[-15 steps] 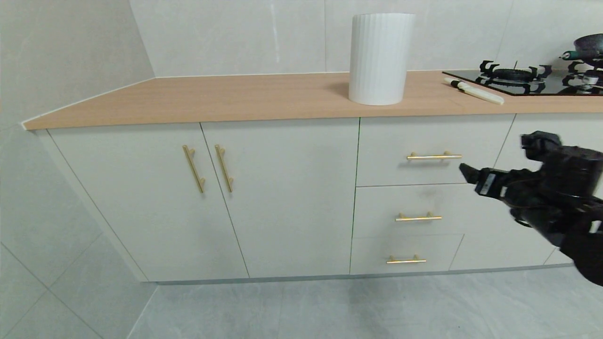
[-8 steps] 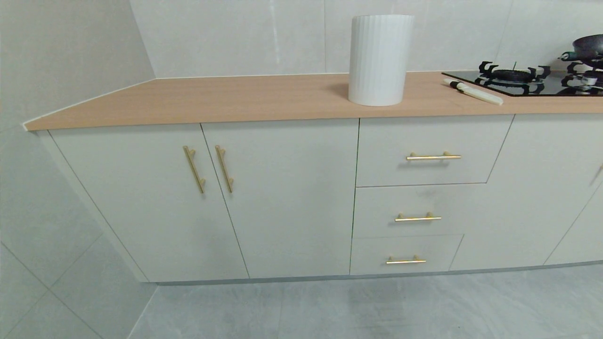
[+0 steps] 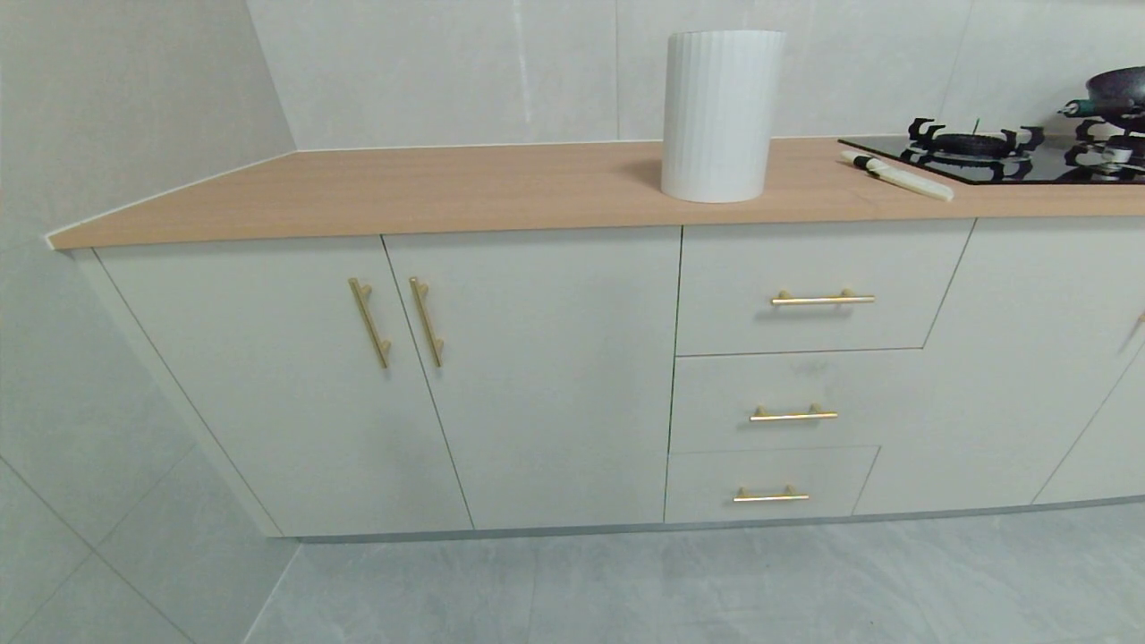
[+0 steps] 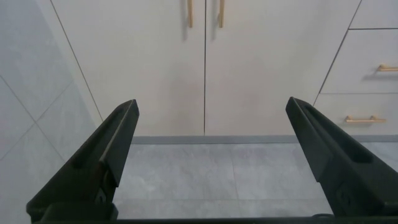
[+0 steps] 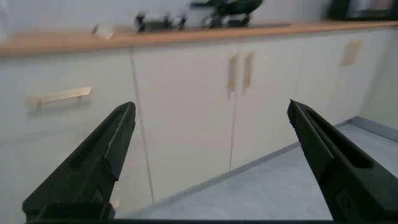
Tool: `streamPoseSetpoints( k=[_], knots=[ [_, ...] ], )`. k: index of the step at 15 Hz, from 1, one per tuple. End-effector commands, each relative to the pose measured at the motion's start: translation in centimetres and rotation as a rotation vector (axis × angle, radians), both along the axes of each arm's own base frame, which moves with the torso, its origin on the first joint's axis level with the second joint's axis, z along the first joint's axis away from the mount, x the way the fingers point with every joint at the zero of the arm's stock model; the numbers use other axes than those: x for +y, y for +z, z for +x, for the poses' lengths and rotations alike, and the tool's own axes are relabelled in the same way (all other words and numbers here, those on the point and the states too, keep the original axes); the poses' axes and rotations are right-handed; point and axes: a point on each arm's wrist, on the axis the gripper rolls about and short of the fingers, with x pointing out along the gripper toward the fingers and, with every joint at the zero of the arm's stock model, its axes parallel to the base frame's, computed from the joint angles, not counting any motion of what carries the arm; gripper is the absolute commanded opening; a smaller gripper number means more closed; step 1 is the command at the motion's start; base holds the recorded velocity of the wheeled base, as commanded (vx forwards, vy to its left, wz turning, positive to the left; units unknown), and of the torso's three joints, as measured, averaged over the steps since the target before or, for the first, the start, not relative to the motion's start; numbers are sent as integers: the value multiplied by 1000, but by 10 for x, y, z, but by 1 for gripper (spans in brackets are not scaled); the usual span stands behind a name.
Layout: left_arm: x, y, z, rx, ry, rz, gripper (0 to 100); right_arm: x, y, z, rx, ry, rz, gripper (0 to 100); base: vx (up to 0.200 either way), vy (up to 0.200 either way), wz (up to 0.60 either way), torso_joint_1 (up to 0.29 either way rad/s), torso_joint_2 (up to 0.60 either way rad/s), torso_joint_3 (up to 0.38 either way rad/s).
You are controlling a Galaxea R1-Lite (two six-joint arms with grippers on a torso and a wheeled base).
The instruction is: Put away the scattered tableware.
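head view: a knife (image 3: 897, 174) lies on the worktop (image 3: 447, 188) just beside the hob (image 3: 993, 156), near a white ribbed holder (image 3: 720, 112). the left tool (image 4: 211, 109) is spread wide and empty, low before cabinet doors (image 4: 249, 62). the right tool (image 5: 211, 112) likewise gapes wide, holding nothing.

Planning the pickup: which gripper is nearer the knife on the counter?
Right, likely: right gripper faces the cabinets below the knife; left gripper is low before the double doors.

A matt wood-grain worktop (image 3: 447, 192) tops smooth pale cabinet fronts (image 3: 537, 376) with brushed brass-look handles (image 3: 823, 298), beside a ribbed white container (image 3: 718, 112).
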Motion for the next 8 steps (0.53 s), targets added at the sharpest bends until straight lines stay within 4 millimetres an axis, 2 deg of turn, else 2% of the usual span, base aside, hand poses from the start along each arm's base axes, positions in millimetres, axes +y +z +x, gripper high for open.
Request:
streamPoseSetpoints(
  k=[1, 3, 5, 6, 8],
  knots=[
    [0, 0, 0, 0, 1, 0, 100, 2, -15, -14, -55, -38, -1, 100, 0, 0, 0, 0, 0, 0],
    [0, 0, 0, 0, 1, 0, 100, 2, -39, 0, 9, -7, 36, 100, 0, 0, 0, 0, 0, 0],
    [0, 0, 0, 0, 1, 0, 100, 6, -64, 14, 75, 166, 4, 100, 0, 0, 0, 0, 0, 0],
    [0, 0, 0, 0, 1, 0, 100, 7, -73, 18, 86, 248, -2, 100, 0, 0, 0, 0, 0, 0],
    [0, 0, 0, 0, 1, 0, 100, 10, -77, 20, 116, 357, 27, 100, 0, 0, 0, 0, 0, 0]
  ],
)
